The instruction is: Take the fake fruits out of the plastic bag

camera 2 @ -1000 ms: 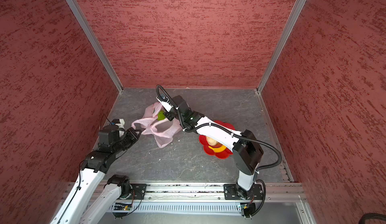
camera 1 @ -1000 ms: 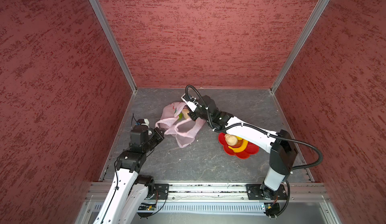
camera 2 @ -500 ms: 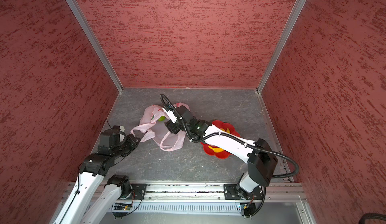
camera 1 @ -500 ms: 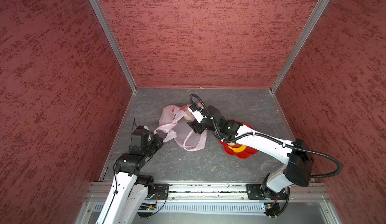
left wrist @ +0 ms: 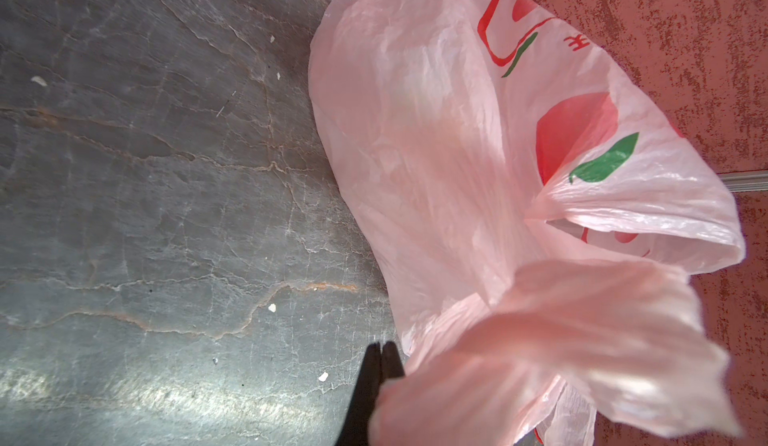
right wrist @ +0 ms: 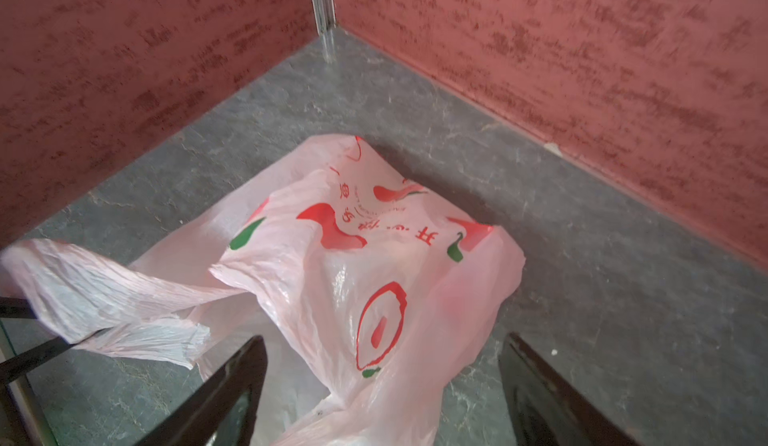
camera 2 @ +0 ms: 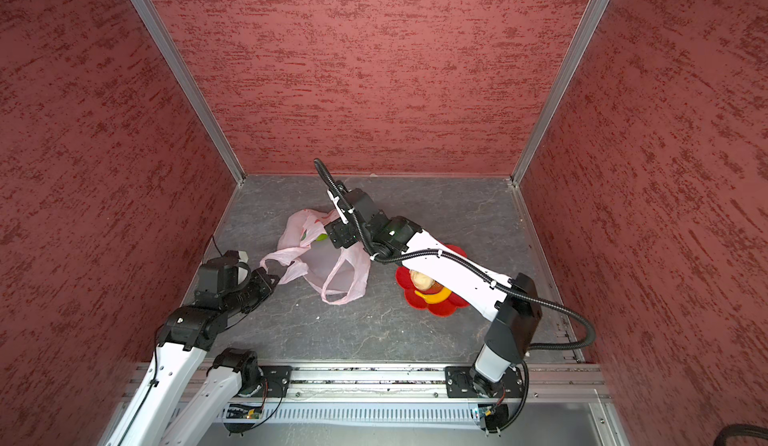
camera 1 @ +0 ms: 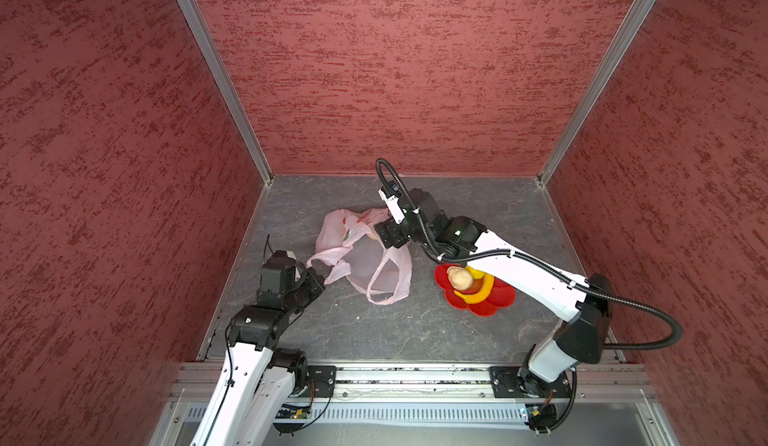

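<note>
Since a second ago the right pincer [right wrist: 382, 342] has spread its fingers wide apart and holds nothing, poised over the plastic bag [camera 1: 365, 265]. The left pincer [left wrist: 381, 348] has drawn a little toward the near left corner of the worktop [camera 1: 374, 335], fingers together and clamped on one of the bag's handles. The bag lies crumpled left of the worktop's middle, a green ball [camera 2: 321, 238] showing at its mouth; a beige ball [camera 1: 458, 277] and a banana [camera 1: 478, 296] sit in the red dish [camera 1: 500, 303] nearer the right edge.
</note>
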Action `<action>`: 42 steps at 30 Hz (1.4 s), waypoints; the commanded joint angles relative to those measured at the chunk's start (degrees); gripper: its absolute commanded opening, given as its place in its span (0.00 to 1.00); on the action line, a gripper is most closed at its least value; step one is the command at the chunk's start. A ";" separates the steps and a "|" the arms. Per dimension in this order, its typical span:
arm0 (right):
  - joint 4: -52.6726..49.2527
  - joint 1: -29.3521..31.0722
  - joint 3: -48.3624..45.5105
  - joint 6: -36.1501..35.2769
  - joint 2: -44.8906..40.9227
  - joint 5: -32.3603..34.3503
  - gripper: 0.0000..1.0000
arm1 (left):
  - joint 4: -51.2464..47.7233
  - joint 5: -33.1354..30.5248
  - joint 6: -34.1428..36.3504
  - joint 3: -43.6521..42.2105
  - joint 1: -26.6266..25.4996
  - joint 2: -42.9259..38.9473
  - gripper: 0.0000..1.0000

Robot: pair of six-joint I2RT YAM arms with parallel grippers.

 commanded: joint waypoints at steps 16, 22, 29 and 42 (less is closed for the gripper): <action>-6.74 -1.59 0.02 16.60 8.57 -3.04 0.99 | -0.44 1.30 1.17 0.25 0.65 -2.16 0.00; -2.53 -4.97 -2.16 17.45 10.68 -1.33 0.99 | -0.53 1.49 1.08 0.16 0.73 -2.28 0.00; 6.30 -8.19 -2.54 11.82 13.47 0.37 0.76 | 0.38 1.12 0.72 0.05 0.74 -0.80 0.00; 28.24 -7.69 -11.23 -7.44 5.67 -1.68 0.11 | 14.11 2.02 -1.53 -4.01 0.72 6.53 0.00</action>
